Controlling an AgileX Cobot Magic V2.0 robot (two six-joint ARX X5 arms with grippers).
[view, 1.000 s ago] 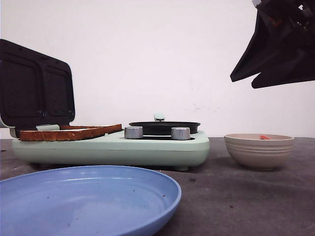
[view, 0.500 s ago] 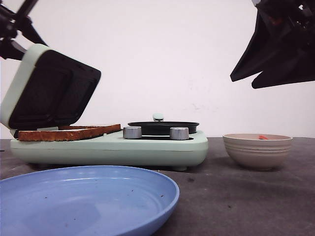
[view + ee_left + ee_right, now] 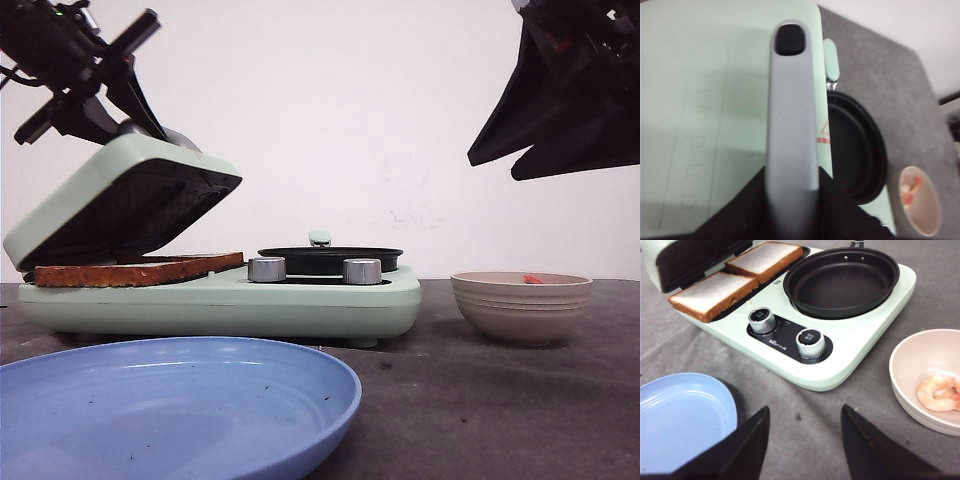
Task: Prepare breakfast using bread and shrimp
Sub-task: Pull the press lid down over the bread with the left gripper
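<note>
The left claw (image 3: 120, 95) is clamped on the grey handle (image 3: 792, 120) of the sandwich maker's lid (image 3: 120, 200), which is tilted partway down over the bread (image 3: 735, 277) (two slices lying side by side in the grill tray). The right claw (image 3: 802, 440) hangs high with its fingers spread apart, gripping nothing. The shrimp (image 3: 939, 392) lies in the beige bowl (image 3: 910, 375) on the desk (image 3: 840, 410), beside the frying pan (image 3: 842, 282). A blue plate (image 3: 170, 410) sits nearest the front camera.

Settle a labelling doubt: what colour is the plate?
Blue; the plate shows best in the front view.
</note>
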